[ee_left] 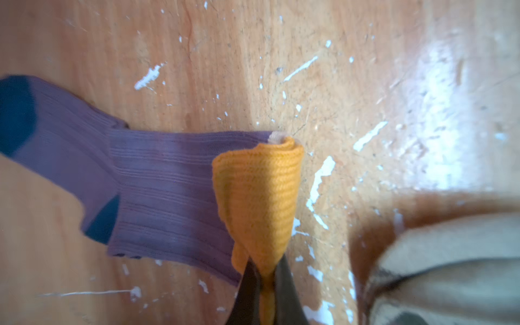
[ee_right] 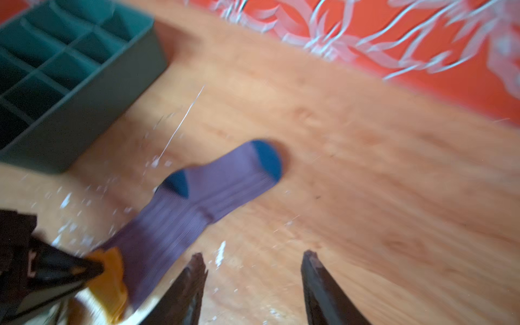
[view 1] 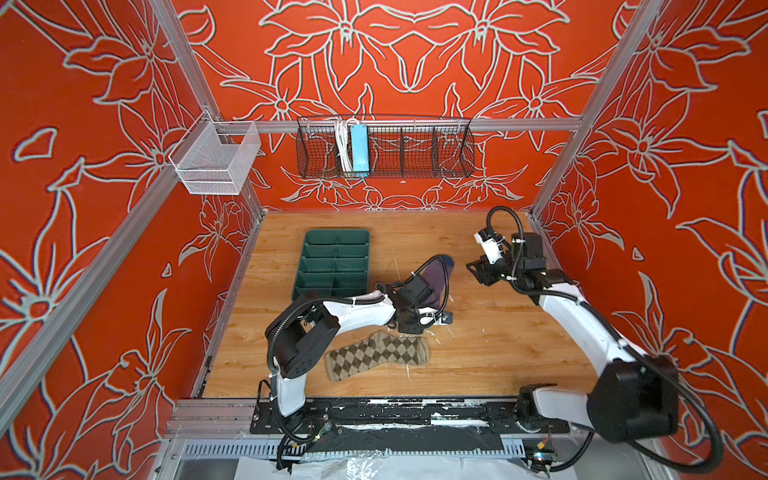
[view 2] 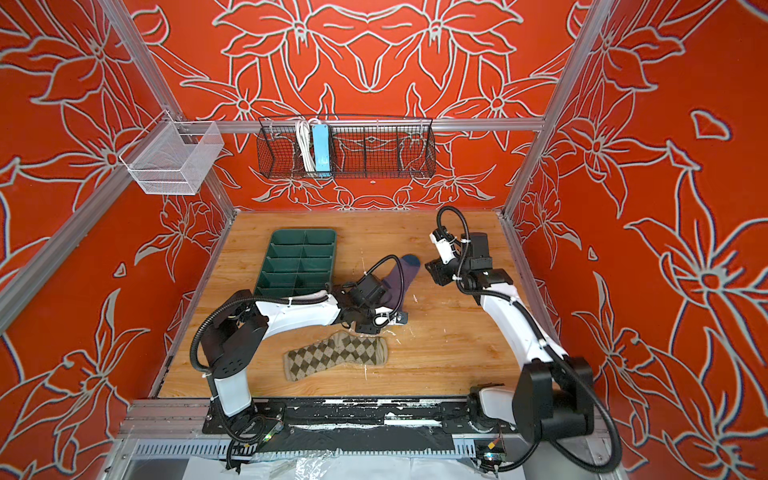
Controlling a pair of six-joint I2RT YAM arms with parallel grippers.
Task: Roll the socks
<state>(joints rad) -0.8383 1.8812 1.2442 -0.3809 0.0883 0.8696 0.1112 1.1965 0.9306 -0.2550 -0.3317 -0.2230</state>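
The purple sock [view 1: 437, 272] [view 2: 402, 277] lies on the wooden table, its navy toe pointing toward the back wall. Its mustard-yellow cuff [ee_left: 259, 191] is lifted and curled over, and my left gripper [ee_left: 266, 264] [view 1: 442, 318] is shut on it. The same grip shows in the right wrist view, at the cuff [ee_right: 109, 270]. My right gripper [ee_right: 254, 256] [view 1: 478, 272] hangs open and empty above bare wood, just right of the purple sock [ee_right: 202, 197]. The olive-and-beige argyle sock [view 1: 378, 353] [view 2: 336, 355] lies flat nearer the front edge, beside the left arm.
A dark green divided tray [view 1: 336, 231] [ee_right: 84, 118] stands at the back left of the table. On the back wall hangs a black wire basket [view 1: 384, 149], and a white mesh basket [view 1: 216, 160] hangs on the left frame. Red patterned walls enclose the table on three sides.
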